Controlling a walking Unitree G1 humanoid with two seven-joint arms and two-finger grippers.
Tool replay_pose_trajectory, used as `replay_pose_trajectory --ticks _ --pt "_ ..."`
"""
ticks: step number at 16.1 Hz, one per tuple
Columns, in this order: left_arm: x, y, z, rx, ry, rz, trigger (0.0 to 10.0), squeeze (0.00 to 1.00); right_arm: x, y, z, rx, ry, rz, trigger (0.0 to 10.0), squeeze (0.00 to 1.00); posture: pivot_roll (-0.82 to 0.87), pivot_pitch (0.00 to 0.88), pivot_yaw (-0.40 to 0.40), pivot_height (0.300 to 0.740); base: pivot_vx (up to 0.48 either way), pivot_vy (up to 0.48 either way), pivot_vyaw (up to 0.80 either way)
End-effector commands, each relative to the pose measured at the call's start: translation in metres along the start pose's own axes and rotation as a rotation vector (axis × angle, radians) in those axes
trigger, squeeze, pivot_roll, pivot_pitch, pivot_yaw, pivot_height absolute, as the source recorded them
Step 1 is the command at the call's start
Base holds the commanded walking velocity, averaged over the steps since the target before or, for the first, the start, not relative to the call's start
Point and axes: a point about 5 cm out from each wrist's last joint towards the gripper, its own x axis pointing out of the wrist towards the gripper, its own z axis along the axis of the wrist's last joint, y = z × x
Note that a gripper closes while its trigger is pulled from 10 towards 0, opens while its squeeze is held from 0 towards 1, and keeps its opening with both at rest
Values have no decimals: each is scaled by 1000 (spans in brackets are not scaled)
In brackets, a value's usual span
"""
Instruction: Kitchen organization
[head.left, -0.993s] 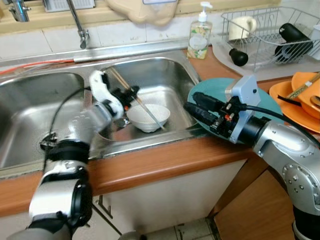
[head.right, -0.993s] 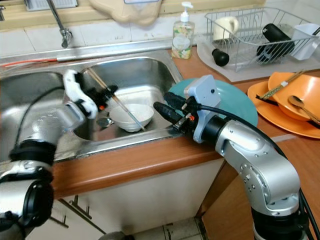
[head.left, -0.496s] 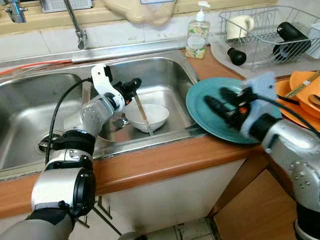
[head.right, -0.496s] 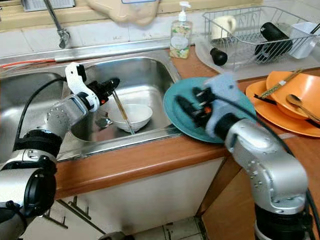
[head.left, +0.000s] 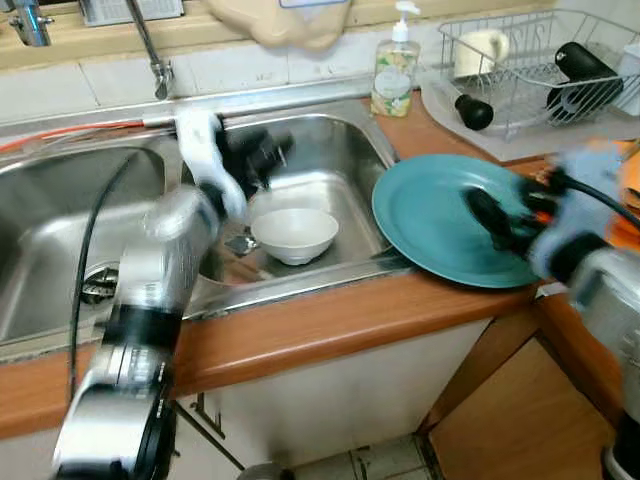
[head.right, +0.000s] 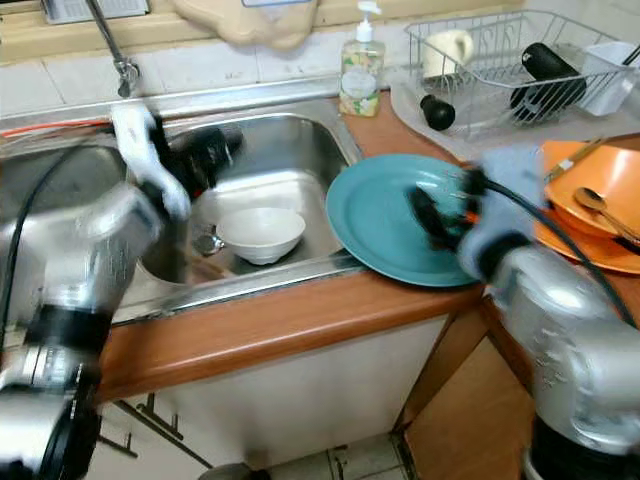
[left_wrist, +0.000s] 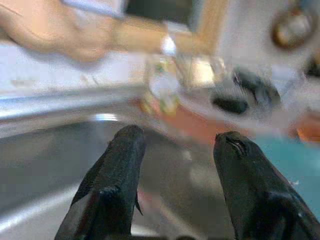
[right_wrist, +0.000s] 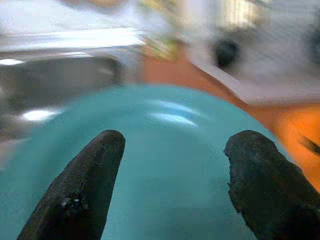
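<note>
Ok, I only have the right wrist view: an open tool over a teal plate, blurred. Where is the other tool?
Observer: The left tool hovers over the right sink basin, open, with nothing between its fingers.
Operator: Anything in that basin?
Observer: A white bowl sits upright on its floor, below the tool.
Operator: And at the far right?
Observer: Stacked orange dishes, with a spoon in the top one.
</note>
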Motion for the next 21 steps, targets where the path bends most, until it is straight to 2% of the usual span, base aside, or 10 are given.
replay_pose_trajectory --ticks 1,4,10,11,12,15,16,17,18,21 --pt "-1 -4 3 63 28 -30 10000 0 -3 -9 -1 31 22 -57 10000 1000 -104 0 79 740 0 0 0" --pt "-10 -12 1 110 38 -37 10000 0 -4 -34 -10 118 104 -222 10000 1000 -102 0 75 740 0 0 0" --pt "-38 -44 12 79 30 -335 10000 0 -4 -32 -26 244 231 -213 10000 976 -100 0 77 740 0 0 0" --pt "-41 -46 11 79 43 -356 10000 0 -4 -33 -27 259 243 -219 10000 71 -100 0 77 740 0 0 0" --pt "-54 -49 7 83 90 -410 10000 0 -1 -33 -33 314 272 -210 10000 0 -94 0 72 740 0 0 0" --pt "-61 -49 5 72 107 -409 10000 0 6 -29 -39 393 279 -150 10000 0 -86 0 65 740 0 0 0" --pt "-63 -49 6 63 108 -411 10000 0 11 -26 -39 428 264 -117 9137 0 -86 0 65 740 0 0 0" --pt "-64 -50 6 59 110 -414 10000 0 13 -25 -39 445 253 -104 7569 0 -80 0 61 740 0 0 0" --pt "-66 -51 5 51 121 -424 10000 0 16 -22 -38 466 238 -82 4235 0 -80 0 61 740 0 0 0" --pt "-72 -52 -1 35 171 -445 10000 0 24 -18 -36 526 200 -44 3059 0 -80 0 61 740 0 0 0"
